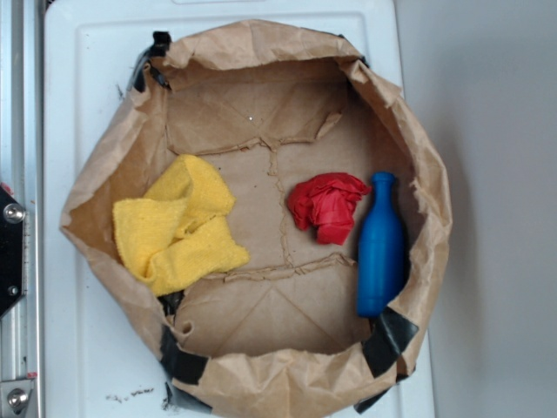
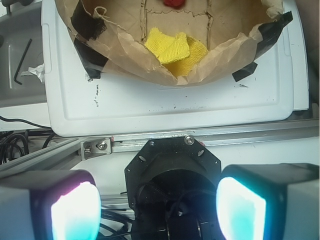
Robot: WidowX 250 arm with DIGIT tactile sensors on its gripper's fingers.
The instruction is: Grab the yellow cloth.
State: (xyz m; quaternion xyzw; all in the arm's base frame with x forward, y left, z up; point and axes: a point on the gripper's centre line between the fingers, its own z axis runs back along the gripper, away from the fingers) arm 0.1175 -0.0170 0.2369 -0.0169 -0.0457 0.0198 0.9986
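two spread fingers (image 2: 75, 210) leave the gripper (image 2: 157, 207) open, well short of the yellow cloth (image 1: 177, 225).

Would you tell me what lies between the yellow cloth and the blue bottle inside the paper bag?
The red cloth lies between the yellow cloth and the blue bottle, on the paper bag's floor; the exterior view shows this.

Yellow cloth (image 1: 178, 228) looked soft, nubby terry; paper bag (image 1: 104, 157) matt, creased kraft; blue bottle (image 1: 380, 248) smooth plastic.
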